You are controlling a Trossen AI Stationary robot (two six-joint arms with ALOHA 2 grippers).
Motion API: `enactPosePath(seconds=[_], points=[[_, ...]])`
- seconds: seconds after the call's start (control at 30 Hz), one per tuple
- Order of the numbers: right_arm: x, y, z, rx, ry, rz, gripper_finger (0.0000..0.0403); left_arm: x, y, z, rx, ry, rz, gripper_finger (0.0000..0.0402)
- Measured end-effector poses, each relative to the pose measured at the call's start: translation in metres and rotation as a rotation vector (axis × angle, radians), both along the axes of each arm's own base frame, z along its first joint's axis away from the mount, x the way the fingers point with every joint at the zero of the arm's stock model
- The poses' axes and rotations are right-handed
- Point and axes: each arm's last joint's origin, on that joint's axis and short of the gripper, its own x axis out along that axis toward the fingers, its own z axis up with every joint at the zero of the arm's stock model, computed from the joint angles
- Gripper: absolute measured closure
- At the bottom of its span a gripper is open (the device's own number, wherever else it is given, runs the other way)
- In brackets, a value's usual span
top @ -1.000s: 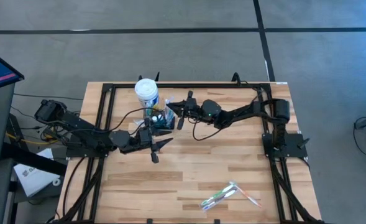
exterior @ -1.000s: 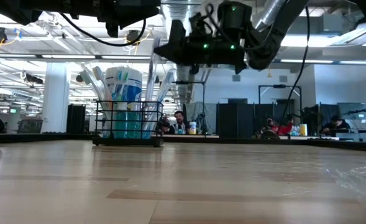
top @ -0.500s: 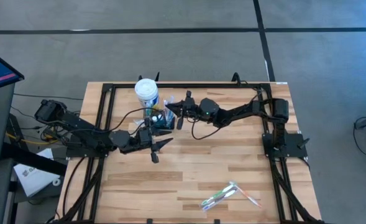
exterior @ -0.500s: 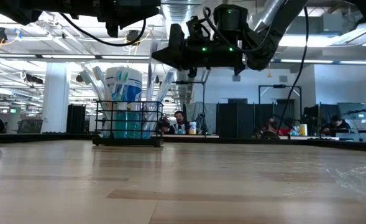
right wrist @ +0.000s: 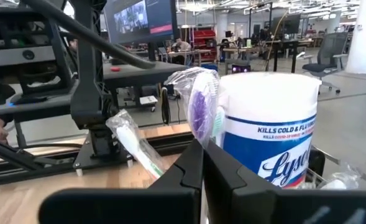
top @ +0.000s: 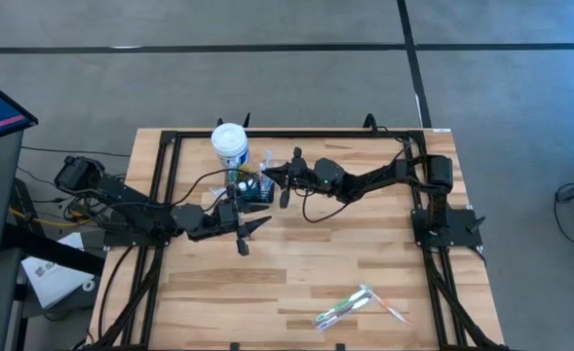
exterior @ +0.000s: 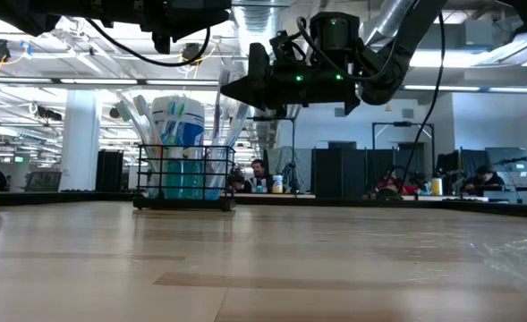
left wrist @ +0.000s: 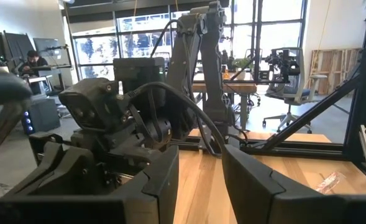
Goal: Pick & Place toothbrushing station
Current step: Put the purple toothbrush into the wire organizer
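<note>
Toothbrushing station [exterior: 184, 177]: black wire caddy, upright, holding wrapped brushes.

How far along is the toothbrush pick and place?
Well along: the caddy sits on the table beside the white tub, holding wrapped toothbrushes. In hand: the right end effector, shut on a wrapped toothbrush, hangs above the caddy; the left end effector, open, waits nearby. Left: lower the held toothbrush into the caddy and release it, then place the remaining packets. More packets lie near the front edge.
</note>
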Motion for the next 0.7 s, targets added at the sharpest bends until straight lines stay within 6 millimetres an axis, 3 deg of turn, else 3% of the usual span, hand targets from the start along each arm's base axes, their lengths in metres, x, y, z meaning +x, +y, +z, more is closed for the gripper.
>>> enactPosePath(seconds=[0.7], points=[[0.0, 0.002, -0.012, 0.039, 0.118, 0.002, 0.0403, 0.0, 0.0, 0.0, -0.003, -0.001, 0.0, 0.0284]])
